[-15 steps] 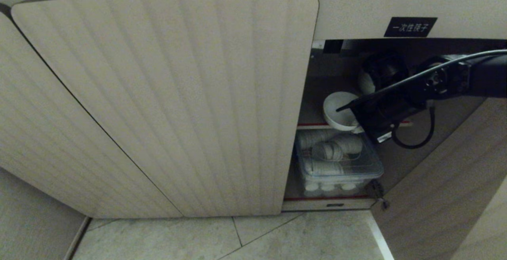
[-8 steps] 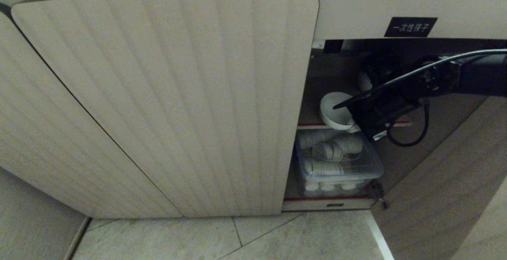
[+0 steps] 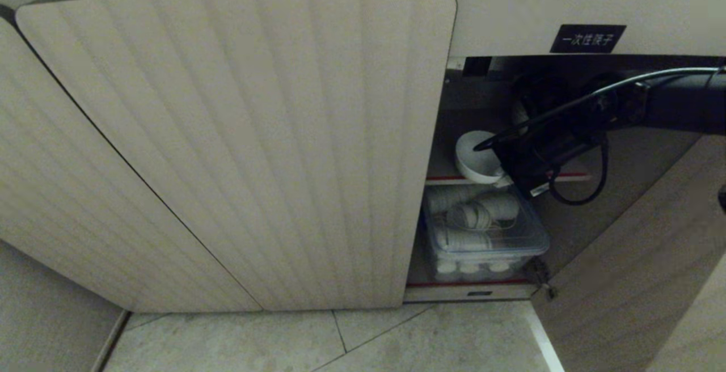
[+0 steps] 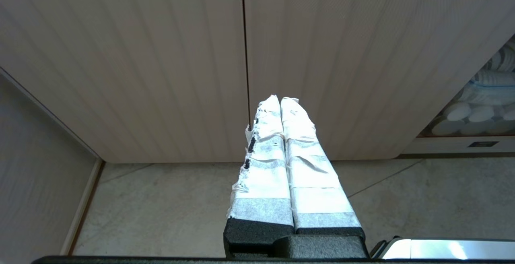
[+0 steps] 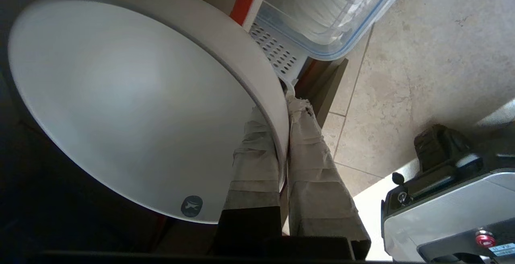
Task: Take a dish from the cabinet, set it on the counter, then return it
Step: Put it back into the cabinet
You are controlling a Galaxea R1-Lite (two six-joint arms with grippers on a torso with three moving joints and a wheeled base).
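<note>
- Taped fingers (image 5: 257, 151) of the right gripper (image 5: 281, 135) are pinching the rim of the one white dish (image 5: 132, 103), one finger inside, one outside.
- The dish is hanging over the cabinet's upper shelf (image 3: 448, 179); stiff, glazed and breakable, it is probably slippery, and the rim is the natural hold.
- The left gripper (image 4: 281, 107) is idling outside with its fingers pressed together.

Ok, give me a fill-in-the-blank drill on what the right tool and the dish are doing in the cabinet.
1. The right tool is shut on the rim of the white ____.
2. The dish sits above the shelf's ____ front edge.
3. Below that shelf stands a clear plastic ____ of white items.
4. The left tool is ____, facing the ribbed doors.

Missing words: dish; red; box; shut
</note>
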